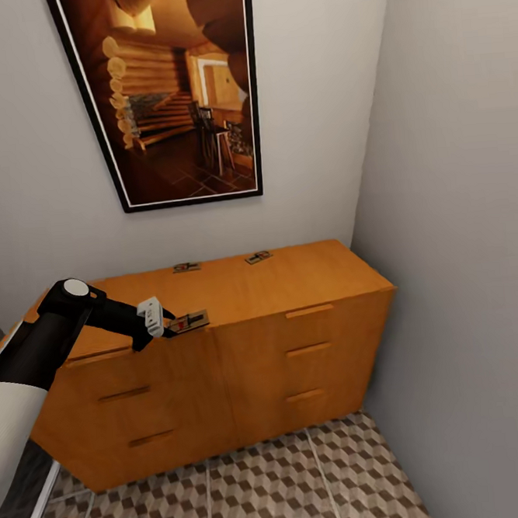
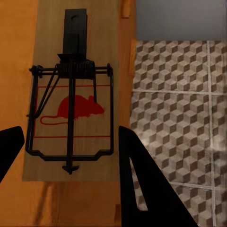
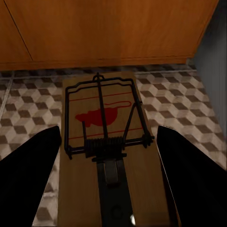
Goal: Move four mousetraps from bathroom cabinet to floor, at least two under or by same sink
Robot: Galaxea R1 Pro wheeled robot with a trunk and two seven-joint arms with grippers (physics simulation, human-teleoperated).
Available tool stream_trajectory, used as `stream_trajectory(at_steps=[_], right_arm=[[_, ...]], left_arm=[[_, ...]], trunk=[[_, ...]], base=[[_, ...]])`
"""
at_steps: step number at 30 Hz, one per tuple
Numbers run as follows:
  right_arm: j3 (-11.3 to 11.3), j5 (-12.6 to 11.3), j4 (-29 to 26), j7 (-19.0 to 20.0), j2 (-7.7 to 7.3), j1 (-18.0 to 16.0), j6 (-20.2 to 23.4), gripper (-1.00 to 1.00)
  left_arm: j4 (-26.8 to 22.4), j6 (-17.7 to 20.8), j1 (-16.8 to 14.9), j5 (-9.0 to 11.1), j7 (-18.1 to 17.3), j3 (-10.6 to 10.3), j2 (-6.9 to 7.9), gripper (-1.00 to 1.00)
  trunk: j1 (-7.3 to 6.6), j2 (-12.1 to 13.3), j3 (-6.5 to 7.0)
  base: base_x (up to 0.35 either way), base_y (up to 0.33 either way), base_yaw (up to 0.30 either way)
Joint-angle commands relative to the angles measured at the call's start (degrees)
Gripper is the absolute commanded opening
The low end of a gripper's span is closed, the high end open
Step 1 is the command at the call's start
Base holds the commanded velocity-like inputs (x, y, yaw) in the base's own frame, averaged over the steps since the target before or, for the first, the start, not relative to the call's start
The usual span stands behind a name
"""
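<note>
The orange-brown cabinet (image 1: 292,280) stands against the wall under a picture. At the front edge of its top, my left gripper (image 1: 170,322) is shut on a mousetrap (image 1: 191,322). The left wrist view has that mousetrap (image 2: 71,109), with its red mouse print, between the two fingers (image 2: 142,179) of the left gripper (image 2: 71,137). Two more mousetraps (image 1: 186,267) (image 1: 258,257) lie at the back of the top. My right gripper (image 3: 109,130) is shut on another mousetrap (image 3: 106,118), well above the bathroom floor (image 3: 28,109) in front of the cabinet. The bathroom sink is out of view.
A grey side wall (image 1: 463,274) closes the corner right of the cabinet. A large framed picture (image 1: 176,94) hangs above it. The cube-patterned bathroom floor (image 1: 269,484) spreads in front of the drawer fronts. A dark edge (image 1: 19,480) shows at the lower left.
</note>
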Motion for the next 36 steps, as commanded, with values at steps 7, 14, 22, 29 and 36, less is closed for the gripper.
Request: stream_trajectory(at_steps=[7, 14, 22, 29, 36], right_arm=[[0.3, 0.1, 0.0, -0.4, 0.0, 0.0, -0.1, -1.0], [0.3, 0.1, 0.0, -0.4, 0.0, 0.0, -0.1, -1.0], [0.3, 0.1, 0.0, -0.4, 0.0, 0.0, -0.1, -1.0], [0.3, 0.1, 0.0, -0.4, 0.0, 0.0, -0.1, -1.0], [0.3, 0.1, 0.0, -0.4, 0.0, 0.0, -0.1, -1.0]], left_arm=[[0.1, 0.4, 0.0, -0.2, -0.3, -0.1, 0.04, -1.0], [0.7, 0.4, 0.0, -0.2, -0.3, -0.1, 0.0, -1.0], [1.9, 0.4, 0.0, -0.1, -0.3, -0.1, -0.02, -1.0], [2.9, 0.3, 0.0, -0.2, -0.1, -0.2, -0.07, -1.0], [7.9, 0.2, 0.2, -0.2, 0.0, -0.5, -0.51, -1.0]], trunk=[[-0.03, 0.0, -0.05], [-0.03, 0.0, -0.05], [-0.03, 0.0, -0.05], [-0.03, 0.0, -0.05], [-0.03, 0.0, -0.05]], base=[[-0.299, -0.17, 0.0], [-0.307, -0.155, 0.0], [-0.327, -0.073, 0.0], [-0.34, -0.003, 0.0], [-0.257, 0.0, 0.0]])
